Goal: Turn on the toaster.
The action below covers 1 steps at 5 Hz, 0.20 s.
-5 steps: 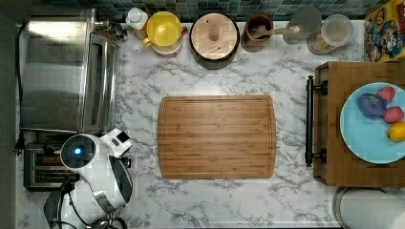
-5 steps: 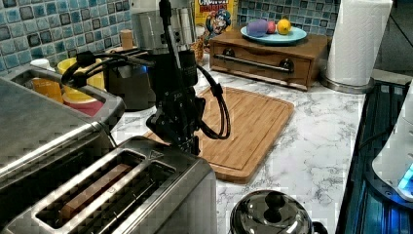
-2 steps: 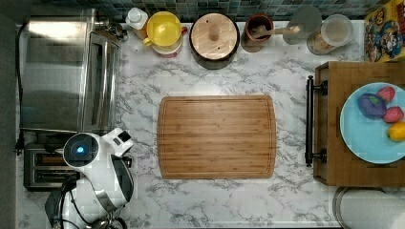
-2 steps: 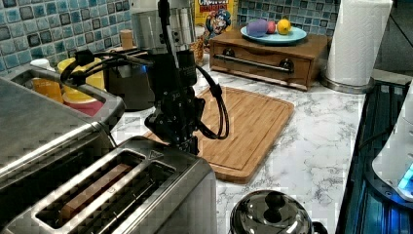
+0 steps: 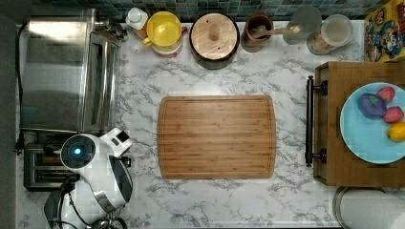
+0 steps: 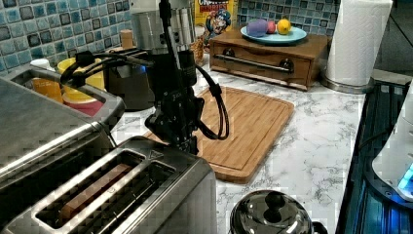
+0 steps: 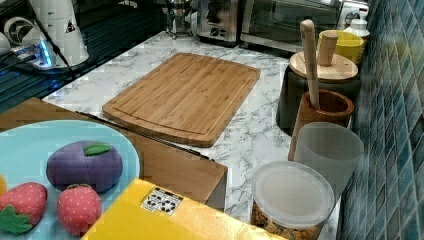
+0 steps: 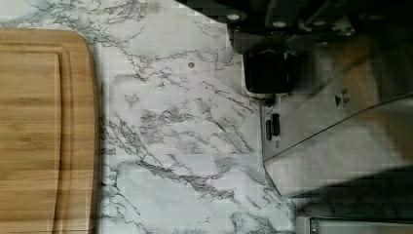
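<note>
The toaster (image 6: 122, 195) is a boxy steel one with two long slots, in the foreground of the left view. In the top view the toaster (image 5: 38, 167) sits at the lower left, largely covered by my white arm (image 5: 95, 167). My gripper (image 6: 187, 145) hangs at the toaster's far end, down by its top edge and right against it. In the wrist view the gripper (image 8: 267, 73) is a black block over the corner of the toaster's (image 8: 341, 141) steel end, just above two small dark slots. The toaster's lever is hidden.
A large steel toaster oven (image 5: 62, 71) stands beside the toaster. A bamboo cutting board (image 5: 217, 136) lies mid-counter. A shiny pot (image 6: 272, 214) sits near the toaster's front. Jars line the tiled back wall, and a wooden box (image 5: 329, 119) holds a blue plate of fruit.
</note>
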Tool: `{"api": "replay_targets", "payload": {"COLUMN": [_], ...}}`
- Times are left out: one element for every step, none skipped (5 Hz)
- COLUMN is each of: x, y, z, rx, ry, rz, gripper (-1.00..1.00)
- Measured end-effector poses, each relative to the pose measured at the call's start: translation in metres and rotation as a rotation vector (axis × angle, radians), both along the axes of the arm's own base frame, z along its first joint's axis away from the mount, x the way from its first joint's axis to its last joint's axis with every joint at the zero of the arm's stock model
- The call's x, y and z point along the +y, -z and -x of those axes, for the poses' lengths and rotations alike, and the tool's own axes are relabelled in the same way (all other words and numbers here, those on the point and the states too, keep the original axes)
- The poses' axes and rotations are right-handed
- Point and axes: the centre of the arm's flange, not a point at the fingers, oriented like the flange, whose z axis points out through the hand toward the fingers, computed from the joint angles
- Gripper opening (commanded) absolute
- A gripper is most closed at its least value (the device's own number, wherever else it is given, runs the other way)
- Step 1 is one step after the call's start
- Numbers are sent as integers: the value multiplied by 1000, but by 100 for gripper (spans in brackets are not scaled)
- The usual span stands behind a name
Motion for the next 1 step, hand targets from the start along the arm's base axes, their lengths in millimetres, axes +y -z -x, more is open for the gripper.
{"api": "replay_targets", "payload": {"x": [0], "y": [1], "z": [0], "rx": [2], "ry": [1], "rz": [2], "gripper": [-100]}}
